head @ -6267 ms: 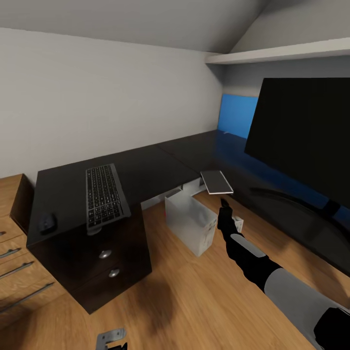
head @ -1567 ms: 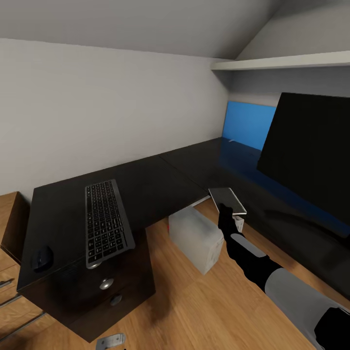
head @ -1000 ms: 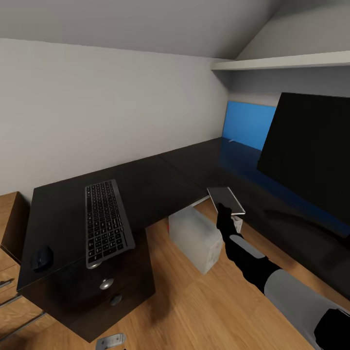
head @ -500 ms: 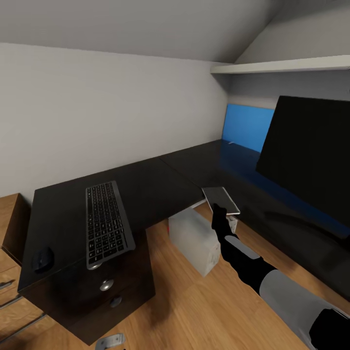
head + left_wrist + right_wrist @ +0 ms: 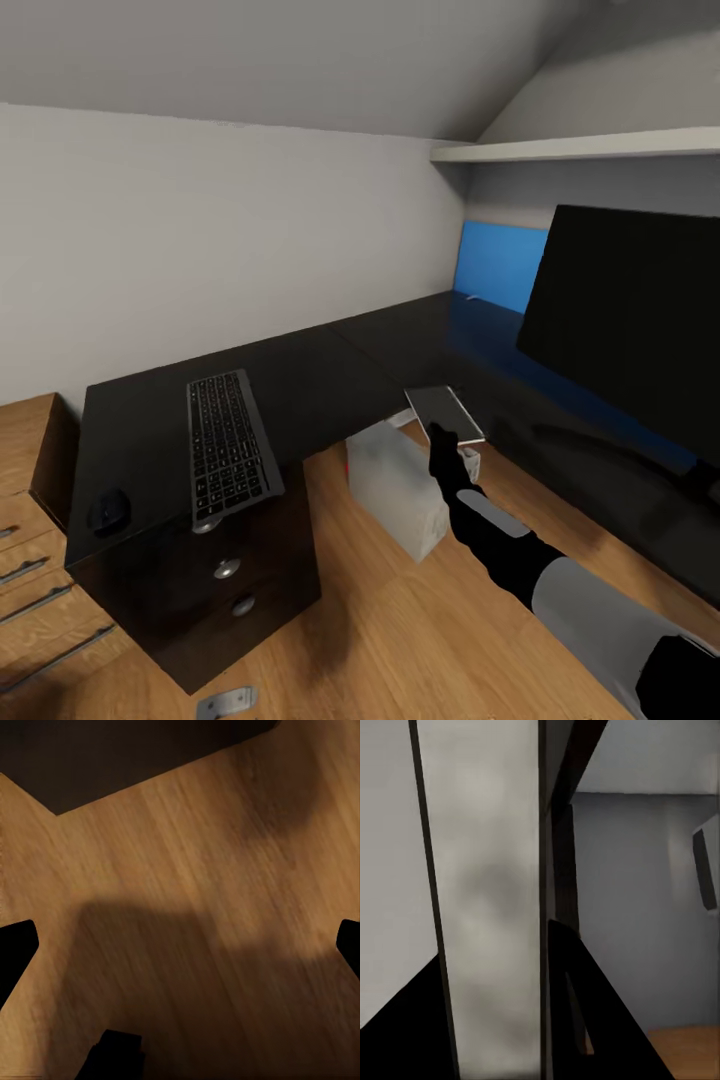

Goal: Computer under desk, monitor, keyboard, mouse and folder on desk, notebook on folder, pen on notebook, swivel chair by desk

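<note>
My right gripper [image 5: 441,440] is shut on the small grey notebook [image 5: 445,411], holding it in the air just off the inner corner of the black desk [image 5: 320,370]. In the right wrist view the notebook [image 5: 487,907] is a pale slab against a dark finger [image 5: 585,1020]. The black keyboard [image 5: 230,445] and the mouse [image 5: 108,510] lie on the desk's left wing. On the right wing stands the monitor [image 5: 630,320]. The light grey computer [image 5: 395,487] sits under the desk. My left gripper [image 5: 180,945] hangs open over bare floor.
A light wooden dresser [image 5: 30,560] stands against the desk's left end. Three silver-knobbed drawers [image 5: 228,570] front that end. A blue back panel [image 5: 500,265] and a white shelf [image 5: 580,150] lie at the far right. Wooden floor [image 5: 400,620] stretches in front.
The head camera has shifted, moving the whole scene. My right gripper has carried the notebook a little leftward, closer to the desk's inner corner. The keyboard and mouse have stayed put.
</note>
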